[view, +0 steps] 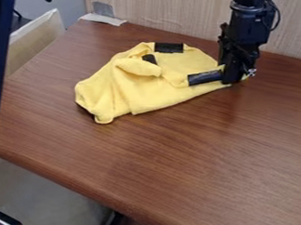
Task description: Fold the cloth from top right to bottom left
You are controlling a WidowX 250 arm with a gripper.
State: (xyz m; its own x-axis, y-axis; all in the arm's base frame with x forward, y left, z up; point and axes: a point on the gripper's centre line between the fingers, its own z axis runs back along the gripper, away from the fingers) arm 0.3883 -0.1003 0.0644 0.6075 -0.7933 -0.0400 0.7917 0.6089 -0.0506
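Note:
At the cloth's right corner, the black gripper (234, 78) hangs low over the wood table, its lower end against the fabric and hiding part of that corner. The yellow cloth (158, 93) lies crumpled on the upper middle of the table, with a raised fold toward its upper left. Black strips mark it at the top edge, beside the fold and next to the gripper.
The brown table (198, 164) extends toward the front and right. A wood-grain panel (168, 13) stands along its back edge, with a pale scrap (104, 19) at the back left corner. A dark blue post (0, 50) crosses the left edge.

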